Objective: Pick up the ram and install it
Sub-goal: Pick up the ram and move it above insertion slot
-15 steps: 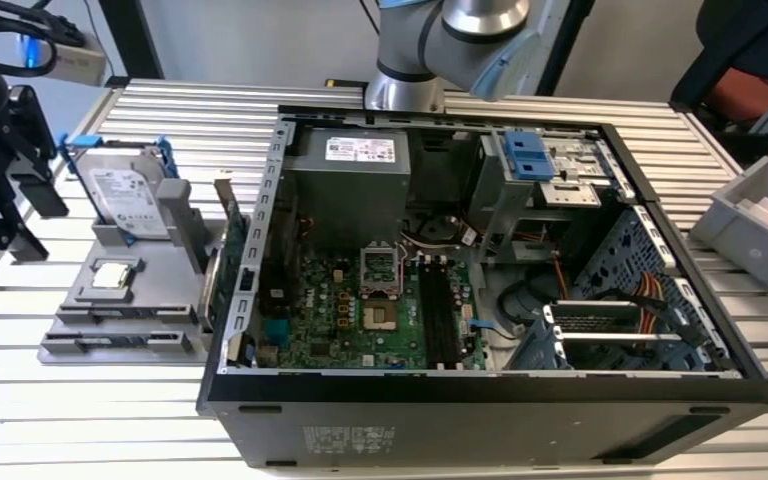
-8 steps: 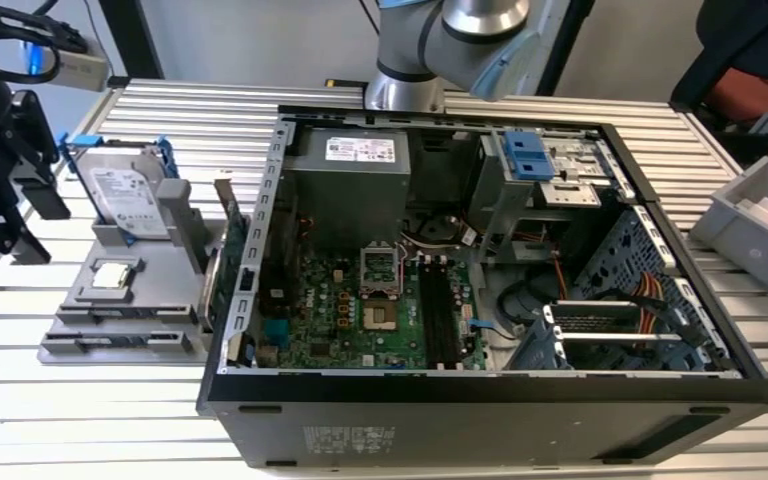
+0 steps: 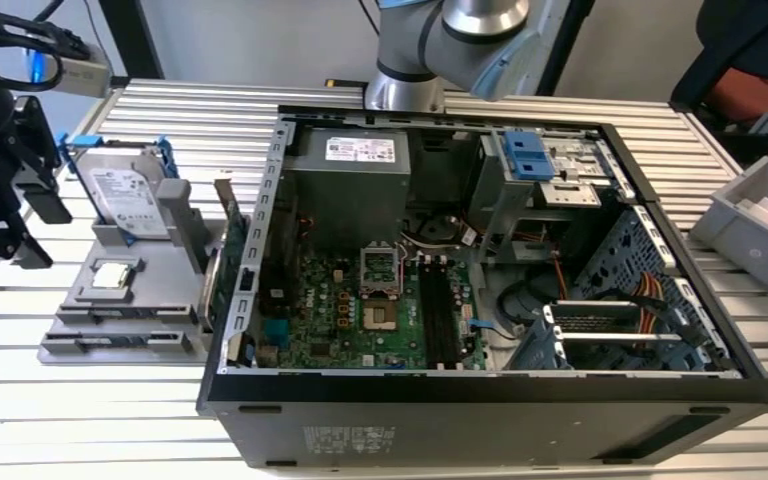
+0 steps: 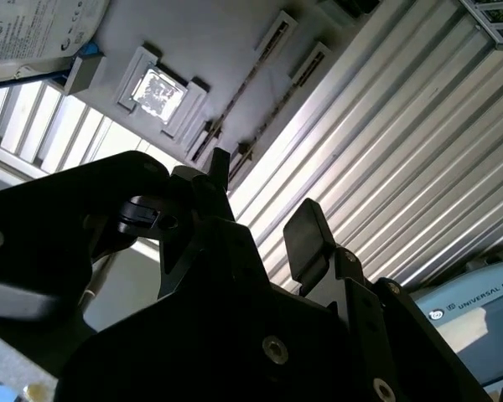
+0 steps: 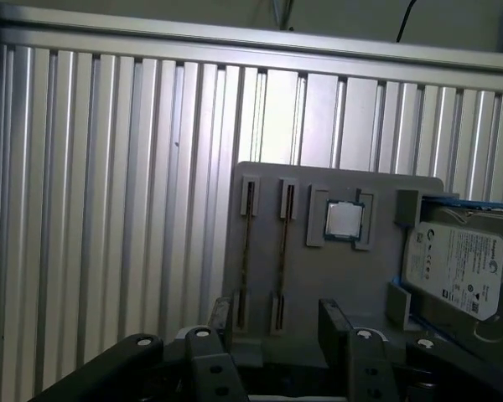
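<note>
The ram (image 5: 246,251) stands on its long edge in the grey holder tray (image 5: 352,276), its ends caught in small brackets. A second stick (image 5: 282,251) just like it stands beside it, and I cannot tell which of the two is meant. Held on edge this way, each stick offers its thin top to a grasp from above, which I judge is why the tray is built so.

A processor chip (image 5: 344,219) and a hard drive (image 5: 453,268) sit on the same tray. The tray rests on the ribbed metal counter (image 5: 109,209), at the exterior view's left of the open computer case (image 3: 491,385). The long black memory slots (image 3: 434,310) on the board inside look unfilled, so by my reading nothing is installed yet.

The gripper (image 5: 277,322) hangs over one end of the tray, with the ends of the sticks showing in its gap. Its jaws are spread wide with nothing between them, and they seem clear of both sticks and the tray.
</note>
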Robot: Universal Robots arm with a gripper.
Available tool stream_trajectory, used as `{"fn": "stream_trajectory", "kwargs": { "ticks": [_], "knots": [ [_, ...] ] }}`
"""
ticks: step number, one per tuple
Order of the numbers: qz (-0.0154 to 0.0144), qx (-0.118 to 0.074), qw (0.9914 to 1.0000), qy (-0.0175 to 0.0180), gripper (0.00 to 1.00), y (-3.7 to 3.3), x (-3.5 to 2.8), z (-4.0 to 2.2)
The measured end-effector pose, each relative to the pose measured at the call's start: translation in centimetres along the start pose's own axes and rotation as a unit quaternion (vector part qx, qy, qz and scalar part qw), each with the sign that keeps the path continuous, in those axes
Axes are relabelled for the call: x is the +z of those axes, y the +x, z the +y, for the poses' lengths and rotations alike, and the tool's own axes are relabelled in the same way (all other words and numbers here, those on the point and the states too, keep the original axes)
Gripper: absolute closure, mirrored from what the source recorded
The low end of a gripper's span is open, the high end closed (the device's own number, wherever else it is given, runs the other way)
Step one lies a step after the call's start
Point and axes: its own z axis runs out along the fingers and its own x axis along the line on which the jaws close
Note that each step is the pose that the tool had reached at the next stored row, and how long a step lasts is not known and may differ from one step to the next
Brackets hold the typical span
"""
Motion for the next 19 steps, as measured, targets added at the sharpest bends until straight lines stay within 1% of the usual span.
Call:
{"fn": "stream_trajectory", "kwargs": {
  "ticks": [7,13,19],
  "knots": [
    [0.0001,0.002,1.0,0.0001,0.0,0.14,0.36,-0.01],
    [0.0024,0.005,0.99998,0.0,0.0,0.15,0.75,-0.02],
    [0.0032,0.008,0.99997,0.0,0.0,0.16,1.13,-0.02]
  ]
}}
